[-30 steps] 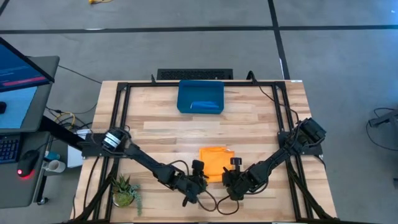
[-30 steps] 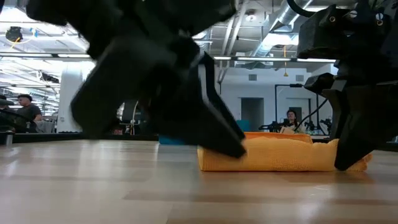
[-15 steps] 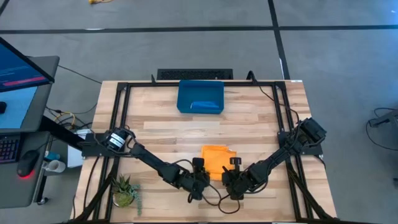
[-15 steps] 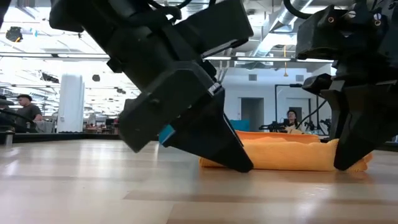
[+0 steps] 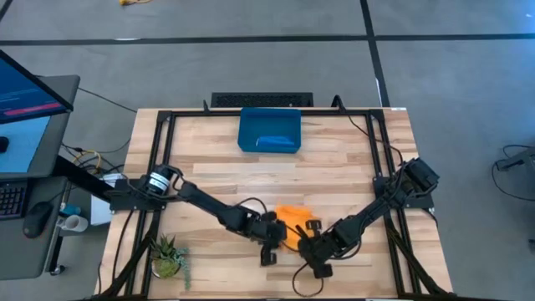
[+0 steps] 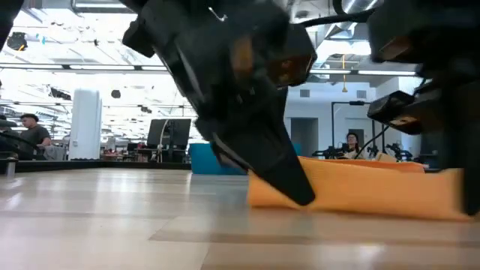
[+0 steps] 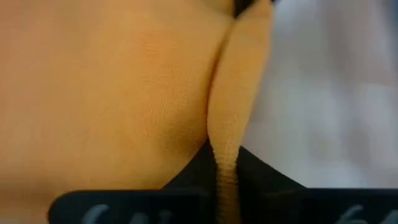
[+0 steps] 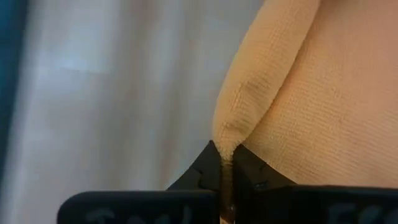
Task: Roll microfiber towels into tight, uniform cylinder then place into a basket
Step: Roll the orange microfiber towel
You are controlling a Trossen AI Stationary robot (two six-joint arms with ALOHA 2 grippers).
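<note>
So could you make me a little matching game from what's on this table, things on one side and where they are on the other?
Things:
1. basket
2. yellow towel
3. plant
4. blue towel

Places:
a. near left corner of the table
b. far edge, middle
c. inside the basket
d. pinched between both grippers

Pairs: 1-b, 2-d, 3-a, 4-c

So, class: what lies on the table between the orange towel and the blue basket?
Only bare wooden tabletop separates orange towel from blue basket, per the high view.
</note>
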